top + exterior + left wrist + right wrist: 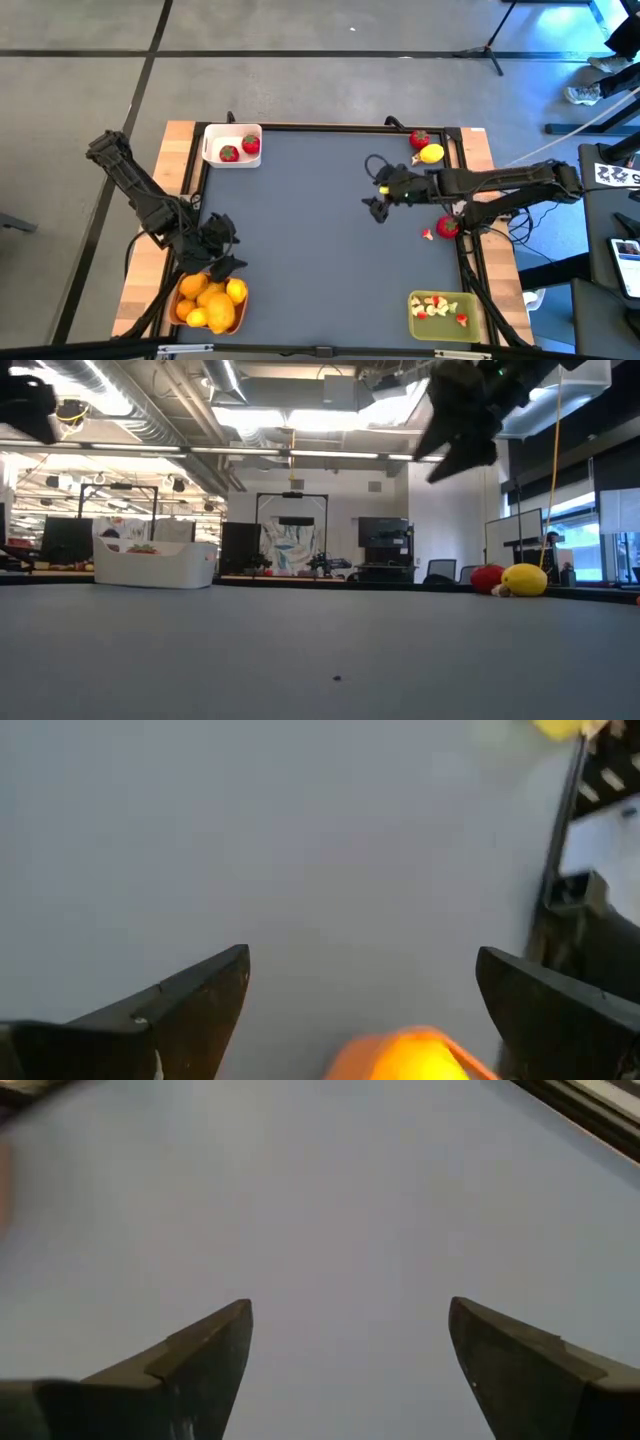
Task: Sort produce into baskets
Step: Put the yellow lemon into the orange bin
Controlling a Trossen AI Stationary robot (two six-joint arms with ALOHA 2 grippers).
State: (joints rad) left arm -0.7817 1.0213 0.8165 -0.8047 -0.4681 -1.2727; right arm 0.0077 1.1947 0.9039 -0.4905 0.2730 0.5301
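The right gripper (376, 190) hangs above the bare grey middle of the tabletop (310, 230), right of centre. Its fingers (190, 1365) are spread wide with nothing between them; only flat grey surface shows past them in the right wrist view. In the low view it sits high up, well clear of the surface.

The left gripper (222, 250) is at the near left corner, at the edge of the orange basket (180, 318). Its fingers (170, 1015) are also spread wide and empty, and an orange fruit (410, 1055) shows just below the gap between them in the left wrist view.

The orange basket holds a heap of lemons and oranges (208, 300). At the far left corner the white basket (233, 133) holds two strawberries (240, 149). At the near right corner the green basket (478, 318) holds small pale and red pieces (440, 306).

Still loose on the tabletop are a strawberry (419, 139) and a lemon (431, 154), just beside each other at the far right corner. Another strawberry (447, 227) lies at the right edge under the right arm, with a small red and pale bit (427, 234) just beside it.
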